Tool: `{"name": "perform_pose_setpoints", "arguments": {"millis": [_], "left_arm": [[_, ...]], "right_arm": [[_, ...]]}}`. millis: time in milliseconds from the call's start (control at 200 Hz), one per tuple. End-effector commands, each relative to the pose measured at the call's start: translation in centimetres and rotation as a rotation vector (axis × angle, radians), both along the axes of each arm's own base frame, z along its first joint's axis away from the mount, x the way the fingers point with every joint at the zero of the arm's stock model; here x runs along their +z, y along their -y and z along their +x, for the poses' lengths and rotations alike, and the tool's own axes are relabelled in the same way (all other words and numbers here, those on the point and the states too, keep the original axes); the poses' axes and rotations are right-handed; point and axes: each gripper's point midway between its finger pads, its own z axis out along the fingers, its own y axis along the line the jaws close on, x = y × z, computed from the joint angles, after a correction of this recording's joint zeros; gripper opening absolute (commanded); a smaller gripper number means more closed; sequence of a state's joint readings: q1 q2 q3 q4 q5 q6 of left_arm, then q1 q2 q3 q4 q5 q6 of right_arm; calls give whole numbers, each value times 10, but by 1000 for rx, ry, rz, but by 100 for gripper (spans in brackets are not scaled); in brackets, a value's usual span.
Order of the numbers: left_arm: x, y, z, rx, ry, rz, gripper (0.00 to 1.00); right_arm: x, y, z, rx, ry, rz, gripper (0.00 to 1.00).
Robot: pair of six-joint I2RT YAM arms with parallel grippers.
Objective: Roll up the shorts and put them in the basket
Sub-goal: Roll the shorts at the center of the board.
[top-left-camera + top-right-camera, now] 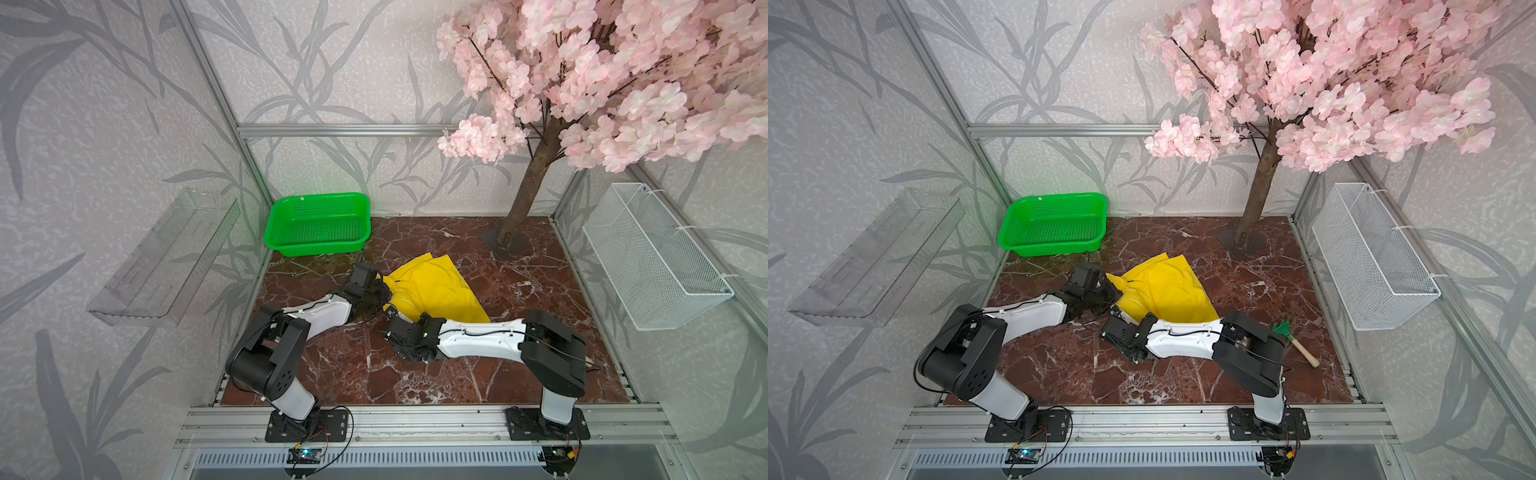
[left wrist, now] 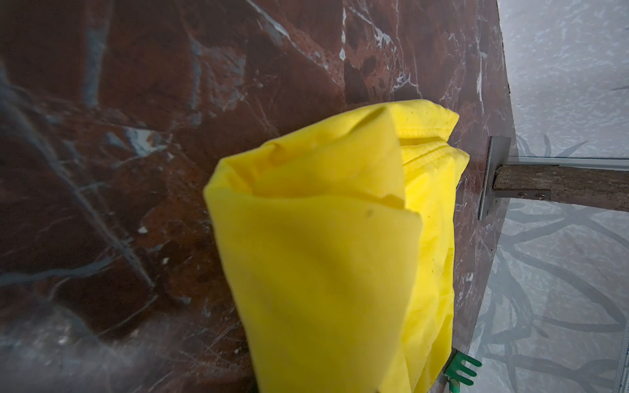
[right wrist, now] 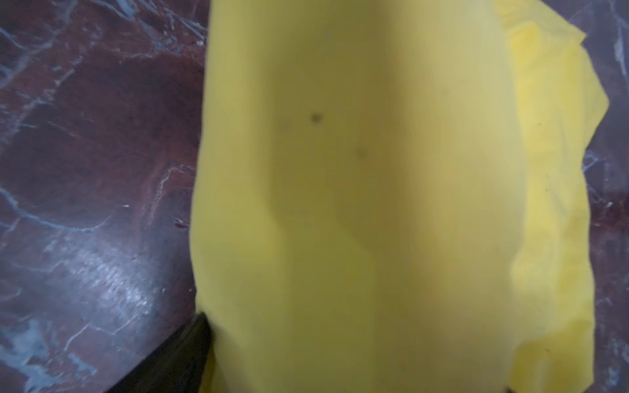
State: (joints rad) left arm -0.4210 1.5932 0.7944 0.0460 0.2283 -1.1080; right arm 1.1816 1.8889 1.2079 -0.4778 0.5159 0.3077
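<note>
Two hands are at the left end of the shorts [image 1: 436, 286], which lie on the worktop [image 1: 540, 299] roughly midway between the green basket [image 1: 320, 198] and the tree's base plate [image 1: 505, 246], apart from both. From my seat the left hand [image 1: 384, 292] looks pressed together on the yellow cloth at its edge. In the left wrist view the fabric climbs toward the camera as a lifted flap [image 2: 323, 238], though the fingers themselves are out of that picture. The right hand [image 1: 392, 314] is spread wide. Its wrist view shows one dark finger [image 3: 183, 354] beside a rounded hump of cloth, so I read it as straddling the first turn, not gripping it.

I judge the roll barely begun: one turned-over edge, with most of the cloth flat beyond it. To do this step well I'd carry both hands forward together, at one height and pace, so the tube comes out straight instead of coning. The fabric looks thin and slippery, so I'd hold the turn low and snug against the worktop, and close the right hand on the fold before the left lets go. The end by the hands is bunched, and I'd expect it to skew the roll unless I straighten it. A small green rake [image 1: 1283, 328] lies well clear to the right.
</note>
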Motion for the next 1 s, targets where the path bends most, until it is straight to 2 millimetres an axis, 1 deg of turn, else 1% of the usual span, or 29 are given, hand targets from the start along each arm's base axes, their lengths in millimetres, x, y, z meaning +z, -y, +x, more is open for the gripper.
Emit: {"name": "perform_pose_setpoints", "arguments": {"millis": [0, 100, 220, 305, 410, 455, 520, 595, 710, 835, 855, 920, 940, 995], "left_arm": [[21, -3, 7, 40, 13, 13, 0], [18, -3, 6, 43, 5, 6, 0], [14, -1, 5, 40, -8, -9, 0], [14, 0, 6, 42, -7, -13, 0], [15, -2, 6, 49, -3, -10, 0], [14, -2, 5, 49, -6, -9, 0], [13, -2, 4, 50, -11, -13, 0], [12, -1, 2, 55, -17, -26, 0], [14, 1, 2, 56, -17, -48, 0], [16, 5, 0, 50, -23, -75, 0], [16, 5, 0, 49, -25, -79, 0], [16, 5, -2, 49, -29, -83, 0], [16, 5, -2, 49, -30, -80, 0], [18, 3, -2, 47, -28, -70, 0]], "right_arm": [[15, 3, 8, -46, 114, -73, 93], [31, -9, 4, -33, 107, -12, 100], [59, -17, 0, -22, 102, 83, 99], [66, -20, -3, -11, 87, 121, 99], [61, -23, -6, -9, 86, 107, 99], [64, -23, -6, -15, 116, 97, 99], [67, -32, -10, 4, 101, 128, 99], [58, -34, -11, 2, 90, 129, 99], [39, -31, -7, -20, 100, 82, 99], [24, -27, 0, -57, 116, 43, 100], [23, -26, 2, -70, 118, 41, 98], [20, -19, 8, -112, 121, 43, 88], [19, -17, 9, -122, 121, 45, 82], [20, -15, 11, -130, 113, 60, 60]]}}
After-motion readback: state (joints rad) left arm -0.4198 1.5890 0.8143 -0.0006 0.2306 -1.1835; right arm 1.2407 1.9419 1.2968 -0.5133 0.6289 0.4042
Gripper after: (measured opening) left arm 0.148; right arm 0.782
